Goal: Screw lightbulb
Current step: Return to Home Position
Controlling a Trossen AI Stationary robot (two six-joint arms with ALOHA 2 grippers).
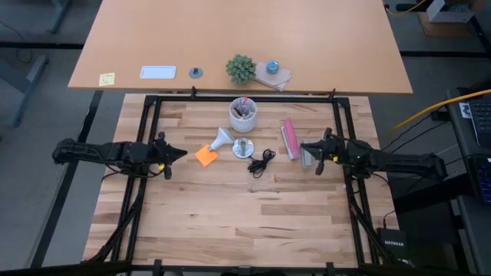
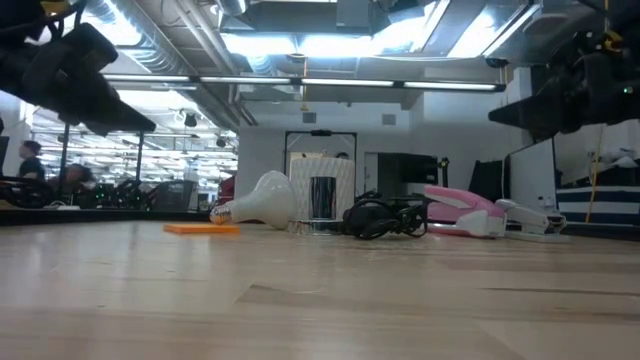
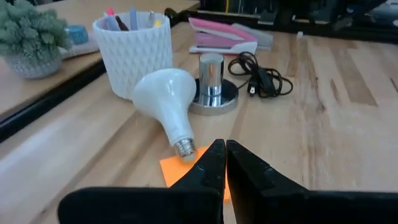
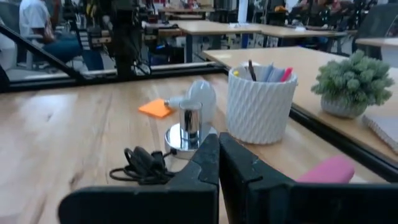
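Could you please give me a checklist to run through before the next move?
1. The lightbulb lies on its side, out of the lamp fitting: ok.
2. Fitting upright, socket empty: ok.
3. The left gripper is clear of the bulb, jaws shut: ok.
4. The right gripper is off the table, jaws shut: ok.
5. The black cord is clear of both grippers: ok.
6. Bulb glass undamaged: cannot tell.

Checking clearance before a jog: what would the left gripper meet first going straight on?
The left gripper points over the orange note at the silvery fitting; the lightbulb lies just beside that line. Height unclear; it may pass above. The right gripper sits opposite.
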